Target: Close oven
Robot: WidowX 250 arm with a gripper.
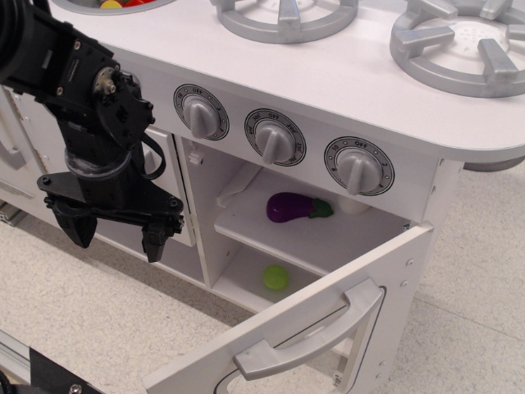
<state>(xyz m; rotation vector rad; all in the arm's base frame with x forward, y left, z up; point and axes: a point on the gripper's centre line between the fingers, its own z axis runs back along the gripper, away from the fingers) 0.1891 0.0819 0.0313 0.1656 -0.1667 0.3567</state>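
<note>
The white toy oven (271, 238) stands open. Its door (328, 316) swings out toward the lower right, with a grey bar handle (312, 332) and the edge of a rounded window showing. Inside are two white shelves: a purple toy eggplant (295, 208) lies on the upper one and a lime-green ball (276, 277) on the lower one. My black gripper (116, 235) hangs open and empty at the left, in front of the cupboard beside the oven and clear of the door.
Three grey knobs (275, 141) sit above the oven cavity. Two grey burner grates (287, 16) are on the white counter. A sink with red and yellow toys (123, 3) is at the top left. A white cupboard door (176, 189) is behind my gripper. The floor is speckled beige.
</note>
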